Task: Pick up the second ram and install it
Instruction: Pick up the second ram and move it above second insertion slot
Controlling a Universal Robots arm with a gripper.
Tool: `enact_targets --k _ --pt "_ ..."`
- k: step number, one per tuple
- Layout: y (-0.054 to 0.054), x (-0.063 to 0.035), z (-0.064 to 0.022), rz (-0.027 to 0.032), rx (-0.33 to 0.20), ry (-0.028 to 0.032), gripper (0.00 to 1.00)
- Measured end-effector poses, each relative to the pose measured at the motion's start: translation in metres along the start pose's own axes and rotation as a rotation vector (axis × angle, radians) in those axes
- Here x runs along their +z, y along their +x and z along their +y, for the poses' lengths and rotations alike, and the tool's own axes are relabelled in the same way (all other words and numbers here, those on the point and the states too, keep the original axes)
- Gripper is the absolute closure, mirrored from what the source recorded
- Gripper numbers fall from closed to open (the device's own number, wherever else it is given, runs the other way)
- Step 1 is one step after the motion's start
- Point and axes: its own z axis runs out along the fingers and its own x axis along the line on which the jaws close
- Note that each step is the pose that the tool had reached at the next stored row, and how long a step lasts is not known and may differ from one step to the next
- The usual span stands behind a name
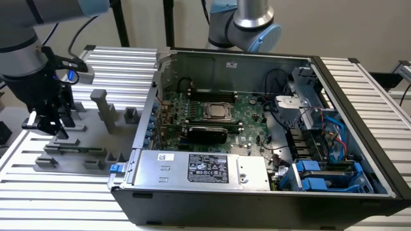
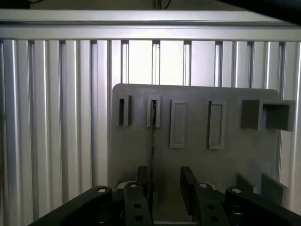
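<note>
Hand [image 1: 50, 126] low over the grey holder plate [image 1: 90, 139] at the exterior view's left, on the ribbed aluminium counter [image 1: 64, 192]. Jaws stand wide and hold nothing.

Wrist view: the second ram [image 2: 152, 136] stands on edge in its holder slot [image 2: 153, 113]. It is seen edge-on, a thin dark line running from the slot toward the hand [image 2: 165, 179]. It lies inside the gap between the fingers [image 2: 188, 181] but off-centre, close along the inner face of one finger and well apart from the other. Whether it touches the near finger I cannot tell.

Room around the stick: another slot sits just beside it on one side, and two flat recessed slots lie on the other. A boxy grey block [image 2: 268, 115] sits at the plate's corner, well apart from the hand. Bare counter slats run beyond the plate's far edge.

Exterior view: a tall grey post [image 1: 99, 103] rises from the plate between the hand and the open computer case [image 1: 231, 65]. The plate's edge lies near the case wall.

Inside the case, the motherboard [image 1: 250, 120] faces up. The black memory slots [image 1: 212, 95] lie along its far side, just beside the processor socket [image 1: 218, 111]. The power supply [image 1: 205, 168] fills the near edge.
</note>
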Motion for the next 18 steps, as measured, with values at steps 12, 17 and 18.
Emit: enact_targets --k 12,17,18 --pt "0.006 0.0219 -0.0003 0.0 0.005 -0.0001 0.58" --pt "0.007 0.031 -0.0011 -0.0001 0.011 -0.0001 0.58" --pt "0.007 0.0328 -0.0014 -0.0001 0.012 -0.0002 0.58"
